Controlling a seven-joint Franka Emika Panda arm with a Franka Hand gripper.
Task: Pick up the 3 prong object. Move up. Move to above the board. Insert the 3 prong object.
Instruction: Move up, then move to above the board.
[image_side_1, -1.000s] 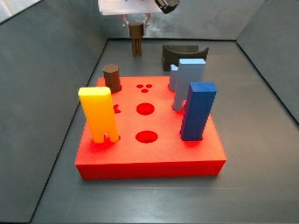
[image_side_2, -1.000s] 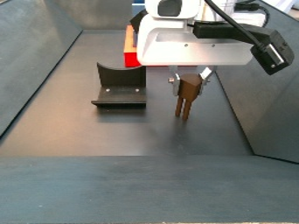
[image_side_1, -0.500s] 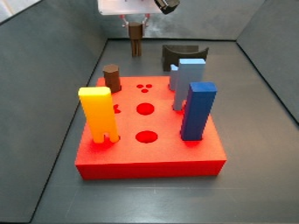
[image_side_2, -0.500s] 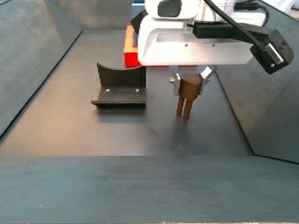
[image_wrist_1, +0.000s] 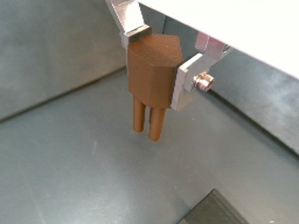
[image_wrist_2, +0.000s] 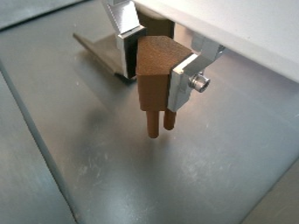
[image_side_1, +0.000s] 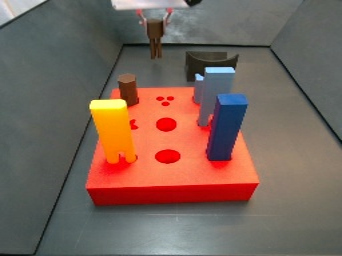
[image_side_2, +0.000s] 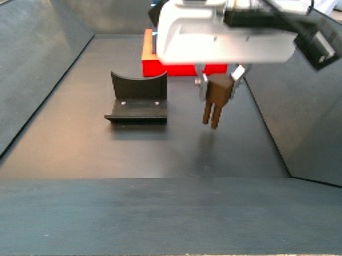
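— Where's the board (image_side_1: 171, 170)?
— It fills the floor's near half, with one yellow post (image_side_1: 112, 130), three blue blocks (image_side_1: 227, 127) and one brown cylinder (image_side_1: 127, 89) plugged in.

— And your gripper (image_side_2: 215, 82)?
— Near the far edge, clamped on the 3 prong object (image_side_2: 214, 100), which hangs upright above the floor so its prongs (image_wrist_1: 147, 131) point down for insertion. One fixture (image_side_2: 135, 98) stands beside it.

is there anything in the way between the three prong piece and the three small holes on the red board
The pincer holds the 3 prong object lifted behind the board. Near the three small holes stands a short brown cylinder, beside them rather than over them. From above, nothing visible blocks them.
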